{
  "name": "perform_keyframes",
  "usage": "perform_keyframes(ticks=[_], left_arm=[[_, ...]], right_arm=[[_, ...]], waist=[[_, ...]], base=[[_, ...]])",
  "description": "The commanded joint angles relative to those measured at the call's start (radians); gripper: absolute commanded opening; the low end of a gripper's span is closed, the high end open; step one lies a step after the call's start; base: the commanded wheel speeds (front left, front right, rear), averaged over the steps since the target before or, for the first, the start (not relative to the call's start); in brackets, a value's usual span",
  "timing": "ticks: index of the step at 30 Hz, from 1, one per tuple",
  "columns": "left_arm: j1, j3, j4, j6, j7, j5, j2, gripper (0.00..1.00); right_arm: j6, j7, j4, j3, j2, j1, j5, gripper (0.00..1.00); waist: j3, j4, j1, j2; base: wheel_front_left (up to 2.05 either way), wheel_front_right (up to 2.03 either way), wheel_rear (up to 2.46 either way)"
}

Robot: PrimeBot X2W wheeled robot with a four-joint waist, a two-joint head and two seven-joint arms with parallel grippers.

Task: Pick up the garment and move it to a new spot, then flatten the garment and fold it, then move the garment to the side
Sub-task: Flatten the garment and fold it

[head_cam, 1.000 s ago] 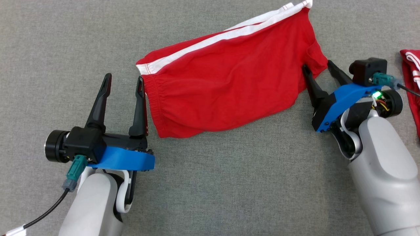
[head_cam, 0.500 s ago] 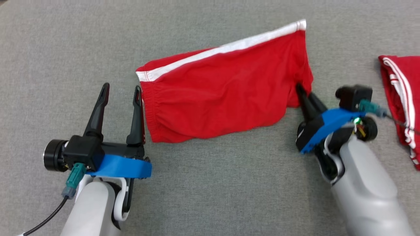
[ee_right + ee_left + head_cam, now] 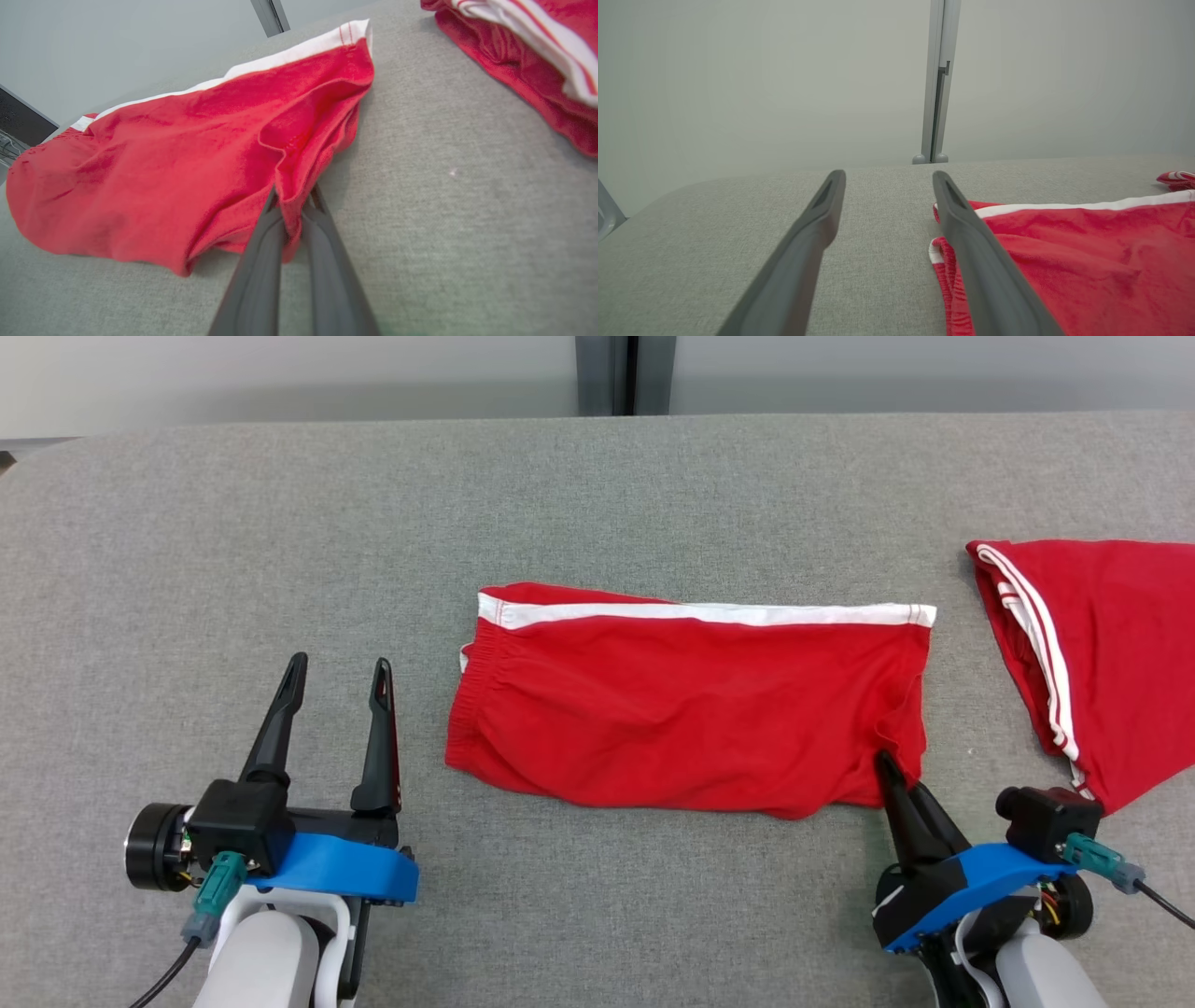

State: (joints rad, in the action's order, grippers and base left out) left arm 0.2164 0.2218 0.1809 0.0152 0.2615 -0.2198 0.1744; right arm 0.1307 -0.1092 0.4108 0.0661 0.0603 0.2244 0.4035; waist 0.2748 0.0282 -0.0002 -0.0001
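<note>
Garment (image 3: pixel 691 709) flat, hem corner in right end effector (image 3: pixel 893 773)

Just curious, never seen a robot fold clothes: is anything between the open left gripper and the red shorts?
Nothing visible. The left gripper stands open just beside the waistband end of the red shorts, with a strip of bare grey table between them.

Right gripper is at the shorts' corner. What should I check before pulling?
1. Right gripper shut on the red shorts at the near right corner: ok.
2. Left gripper holding the waistband end: not ok; open, beside it.
3. Shorts flat: not ok; wrinkled, corner bunched at the pinch.
4. Second red garment apart from the shorts: ok.
5. Number of fabric layers pinched: cannot tell.
</note>
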Motion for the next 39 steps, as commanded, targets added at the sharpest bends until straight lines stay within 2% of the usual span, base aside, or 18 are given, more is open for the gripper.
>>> perform_keyframes(ticks=[1,9,13,17,20,25,30,31,32,33,39], left_arm=[[-0.008,0.001,0.001,0.000,0.005,-0.002,0.002,1.00],[0.007,0.018,0.006,-0.004,0.004,-0.004,-0.008,1.00],[0.017,0.028,0.013,-0.004,0.004,0.001,-0.014,1.00],[0.032,0.034,0.014,-0.005,0.004,0.008,-0.018,1.00],[0.046,0.034,0.016,-0.007,0.004,0.009,-0.024,1.00],[0.065,0.037,0.016,-0.013,0.004,0.010,-0.040,1.00],[0.062,0.032,0.023,-0.014,0.004,0.010,-0.049,1.00],[0.062,0.032,0.024,-0.016,0.004,0.011,-0.051,1.00],[0.062,0.031,0.024,-0.016,0.004,0.012,-0.053,1.00],[0.063,0.029,0.024,-0.017,0.004,0.012,-0.054,1.00],[0.062,0.019,0.028,-0.017,0.004,0.020,-0.057,1.00]], right_arm=[[0.000,0.011,-0.017,-0.013,-0.002,-0.022,-0.010,0.00],[0.000,0.082,-0.119,-0.049,-0.007,-0.043,-0.069,0.00],[0.000,0.134,-0.219,0.036,-0.005,0.037,-0.123,0.00],[0.000,0.177,-0.264,0.168,-0.006,0.122,-0.128,0.00],[0.000,0.198,-0.241,0.277,-0.007,0.185,-0.097,0.00],[0.000,0.194,-0.128,0.449,-0.009,0.256,-0.003,0.00],[0.000,0.162,-0.010,0.559,-0.008,0.292,0.074,0.00],[0.000,0.147,0.005,0.569,-0.008,0.301,0.079,0.26],[0.000,0.134,0.021,0.581,-0.008,0.307,0.087,0.85],[0.000,0.121,0.034,0.591,-0.008,0.314,0.089,1.00],[0.000,-0.047,0.027,0.634,-0.009,0.359,0.080,1.00]], waist=[[-0.003,0.000,0.0002,0.0001],[-0.010,0.024,0.0002,0.0001],[-0.009,0.040,0.0002,0.0001],[-0.004,0.062,0.0002,0.0001],[0.003,0.082,0.0002,0.0001],[0.020,0.119,0.0002,0.0001],[0.033,0.138,0.0002,0.0001],[0.035,0.139,0.0002,0.0001],[0.037,0.140,0.0002,0.0001],[0.039,0.140,0.0002,0.0001],[0.037,0.127,0.0002,0.0001]], base=[[0.00,0.00,0.00],[0.00,0.00,0.00],[0.00,0.00,0.00],[0.00,0.00,0.00],[0.00,0.00,0.00],[0.00,0.00,0.00],[0.00,0.00,0.00],[0.00,0.00,0.00],[0.00,0.00,0.00],[0.00,0.00,0.00],[0.00,0.00,0.00]])
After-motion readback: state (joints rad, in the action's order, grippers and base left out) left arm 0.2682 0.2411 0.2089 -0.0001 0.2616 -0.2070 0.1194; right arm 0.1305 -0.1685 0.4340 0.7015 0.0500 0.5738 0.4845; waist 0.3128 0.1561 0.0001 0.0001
